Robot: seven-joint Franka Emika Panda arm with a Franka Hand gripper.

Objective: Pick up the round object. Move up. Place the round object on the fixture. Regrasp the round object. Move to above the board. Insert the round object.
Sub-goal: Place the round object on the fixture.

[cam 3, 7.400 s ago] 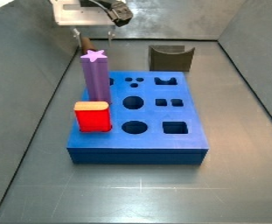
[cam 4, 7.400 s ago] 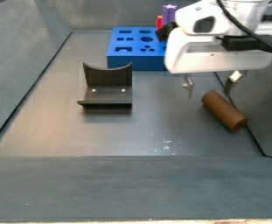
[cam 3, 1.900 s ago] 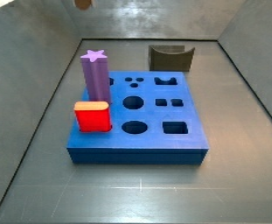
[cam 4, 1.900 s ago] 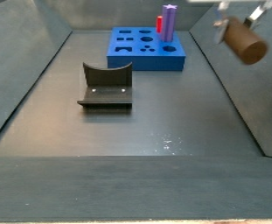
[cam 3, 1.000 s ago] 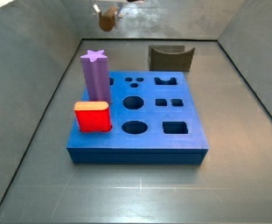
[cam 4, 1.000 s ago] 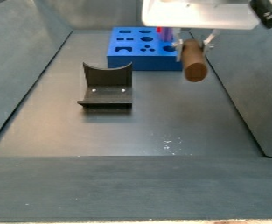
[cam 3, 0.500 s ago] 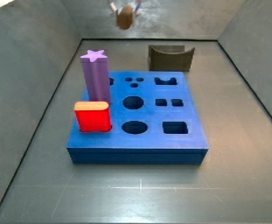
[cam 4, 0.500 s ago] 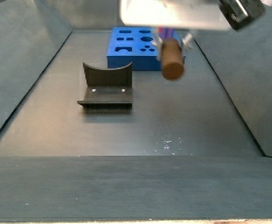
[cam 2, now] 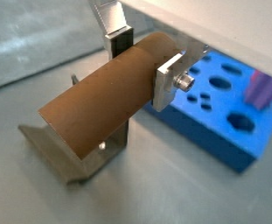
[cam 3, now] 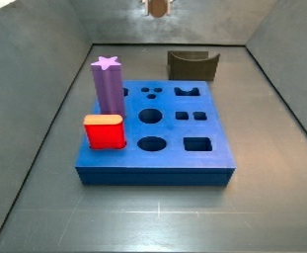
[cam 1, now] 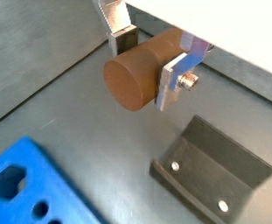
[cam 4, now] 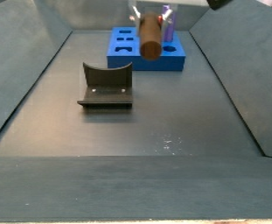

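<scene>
- The gripper (cam 1: 149, 54), with flat silver plate fingers (cam 1: 176, 73), pinches the brown wood-coloured cylindrical peg (cam 1: 142, 70) across its sides, clear of the floor in both wrist views.
- In a side view the peg (cam 4: 151, 37) hangs at the top centre of the frame, in front of the board and above and to the right of the fixture; in a side view only its lower end (cam 3: 157, 8) shows at the top edge.
- The dark L-shaped fixture (cam 4: 105, 86) stands on the grey floor, left of centre.
- The thick blue rectangular board (cam 3: 156, 133) with shaped holes fills the frame's middle, carrying a purple star-topped peg (cam 3: 107, 84) and a red block (cam 3: 105, 130) at its left side.
</scene>
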